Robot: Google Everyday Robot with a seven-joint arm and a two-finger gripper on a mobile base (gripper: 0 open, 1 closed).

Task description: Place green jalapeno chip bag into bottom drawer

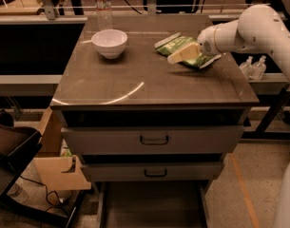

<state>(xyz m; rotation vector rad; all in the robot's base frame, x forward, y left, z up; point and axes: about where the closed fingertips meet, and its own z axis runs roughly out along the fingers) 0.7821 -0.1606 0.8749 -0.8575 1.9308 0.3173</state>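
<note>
The green jalapeno chip bag [174,43] lies flat on the cabinet top at the back right, bright green with white edges. My gripper [177,57] reaches in from the right on the white arm [251,27] and lies low over the bag's front part, covering some of it. The bottom drawer [154,208] is pulled out at the foot of the cabinet, with a dark floor and low side walls. Nothing shows in the part of the drawer I can see.
A white bowl [109,42] stands at the back left of the cabinet top, a water bottle [102,6] behind it. Two gray drawer fronts with black handles [154,139] are closed. Two small bottles [253,66] stand right of the cabinet. Cardboard [59,172] lies low on the left.
</note>
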